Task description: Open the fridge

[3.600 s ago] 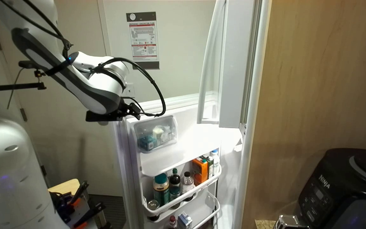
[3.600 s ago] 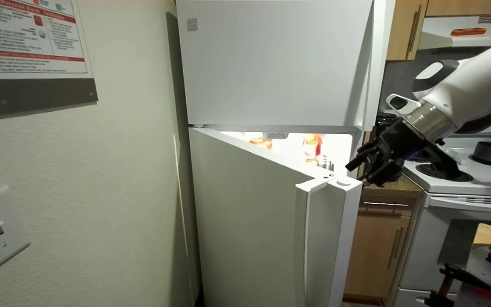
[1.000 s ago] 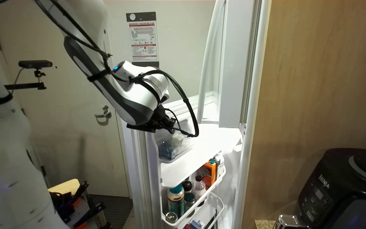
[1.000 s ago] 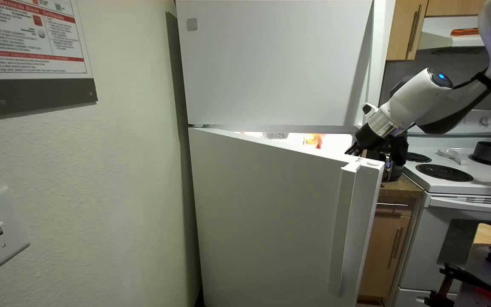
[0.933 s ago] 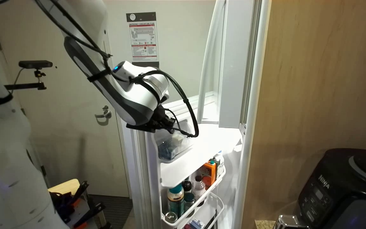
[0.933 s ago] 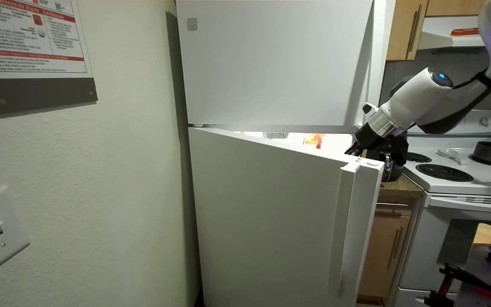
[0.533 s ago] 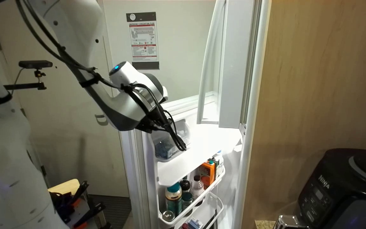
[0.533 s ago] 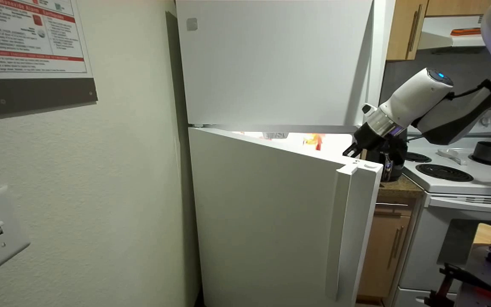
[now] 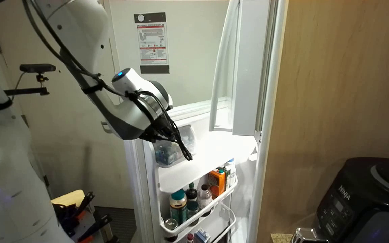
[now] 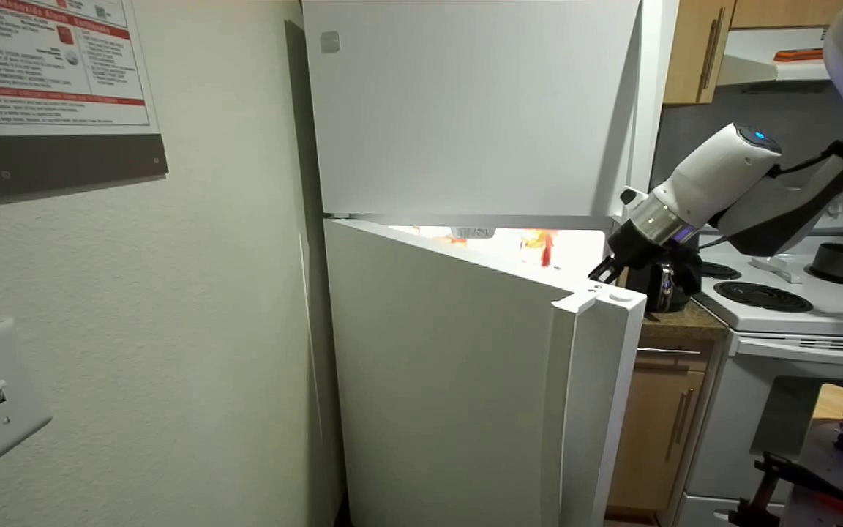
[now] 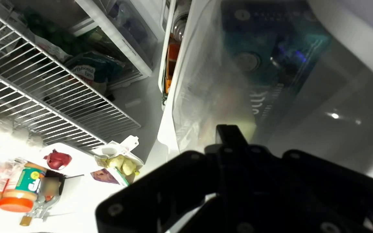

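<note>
The white fridge has its upper door (image 10: 473, 110) closed, while the lower door (image 10: 436, 366) stands ajar with a lit interior behind it. A long white handle (image 10: 557, 410) runs down that door's outer face. My gripper (image 10: 601, 274) reaches in behind the door's top free corner, on the inner side. In the wrist view the gripper (image 11: 227, 127) is shut with nothing between its fingers, right in front of the clear door bin (image 11: 335, 94), which holds a teal box. Whether the fingers touch the door's inside cannot be told.
Bottles and an orange carton (image 9: 216, 182) fill the door shelf (image 9: 214, 204). Wire racks (image 11: 60, 84) and jars (image 11: 21, 191) sit inside. A black Ninja appliance (image 9: 360, 199) and a stove (image 10: 817, 293) stand nearby. A tool-laden cart (image 9: 69, 197) stands beside the arm's base.
Over the last second the lower door has swung further outward, and my gripper has come out with it while the wrist turned. About 3.6 seconds ago the door stood wider than now.
</note>
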`<state>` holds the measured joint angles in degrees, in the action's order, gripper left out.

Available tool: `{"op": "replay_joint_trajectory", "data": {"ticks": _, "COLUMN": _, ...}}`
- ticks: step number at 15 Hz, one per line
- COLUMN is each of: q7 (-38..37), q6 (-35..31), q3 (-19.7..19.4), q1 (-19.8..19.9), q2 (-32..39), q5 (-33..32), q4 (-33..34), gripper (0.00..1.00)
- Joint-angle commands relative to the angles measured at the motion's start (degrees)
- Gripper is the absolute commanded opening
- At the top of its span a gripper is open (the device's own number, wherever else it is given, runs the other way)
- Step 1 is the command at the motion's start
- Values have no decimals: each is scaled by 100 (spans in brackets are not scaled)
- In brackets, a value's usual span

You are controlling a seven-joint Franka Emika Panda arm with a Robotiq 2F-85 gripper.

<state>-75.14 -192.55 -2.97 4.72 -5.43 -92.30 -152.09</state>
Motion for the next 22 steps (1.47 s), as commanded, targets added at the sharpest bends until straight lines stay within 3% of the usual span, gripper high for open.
{"op": "replay_joint_trajectory", "data": {"ticks": 1, "q7": -120, "q6": 36, "q3": 158, "q1": -173, "q2": 180, "q5": 140, "q4": -201, "gripper": 3}}
{"op": "replay_joint_trajectory", "data": {"ticks": 15, "q7": -291, "q6": 155, "q3": 780, "q1": -876, "q2": 520, "q5": 846, "q4": 310, "gripper": 3}}
{"op": "replay_joint_trajectory", "data": {"ticks": 16, "q7": 618, "q6": 167, "q3": 798, "q1": -953, "q2": 513, "q5": 1804, "q4": 176, "gripper": 3}}
{"op": "replay_joint_trajectory", "data": {"ticks": 20, "q7": 1832, "q6": 92, "q3": 928, "q1": -1122, "q2": 600, "q5": 3342, "q4": 149, "gripper": 3}}
{"op": "replay_joint_trajectory", "data": {"ticks": 21, "q7": 1353, "q6": 84, "q3": 903, "q1": -1092, "q2": 662, "q5": 2768, "q4": 307, "gripper": 3}}
{"op": "replay_joint_trajectory", "data": {"ticks": 22, "q7": 1527, "q6": 78, "q3": 882, "q1": -1100, "q2": 699, "q5": 2813, "q4": 251, "gripper": 3}}
